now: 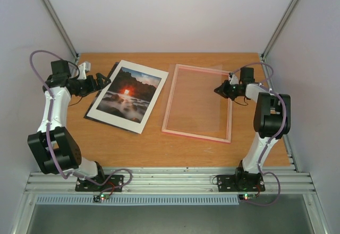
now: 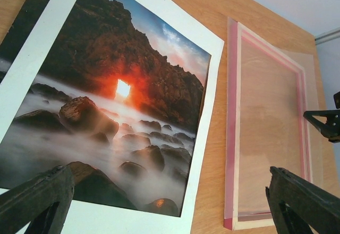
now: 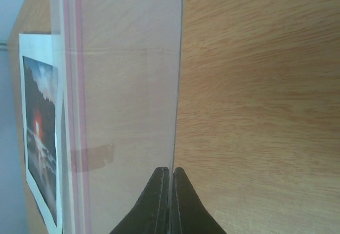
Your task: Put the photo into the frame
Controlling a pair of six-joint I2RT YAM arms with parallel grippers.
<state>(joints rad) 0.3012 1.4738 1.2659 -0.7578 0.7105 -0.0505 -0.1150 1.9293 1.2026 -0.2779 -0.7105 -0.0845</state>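
The photo [image 1: 127,93], a dark rocky seascape with a red-orange sun and a white border, lies face up on the left of the wooden table. My left gripper [image 1: 103,80] stands open at its left edge; in the left wrist view the photo [image 2: 106,101] fills the left side, and the left gripper [image 2: 167,207] has nothing between its fingers [image 2: 32,197]. The pink frame [image 1: 196,101] lies to the right, apart from the photo. My right gripper [image 3: 171,169] is shut on the right edge of the frame's clear pane [image 3: 127,85], which stands tilted up off the frame.
A dark sheet [image 2: 26,27] sticks out from under the photo's left side. White enclosure walls close in the table at left, right and back. An aluminium rail [image 1: 170,181] with both arm bases runs along the near edge.
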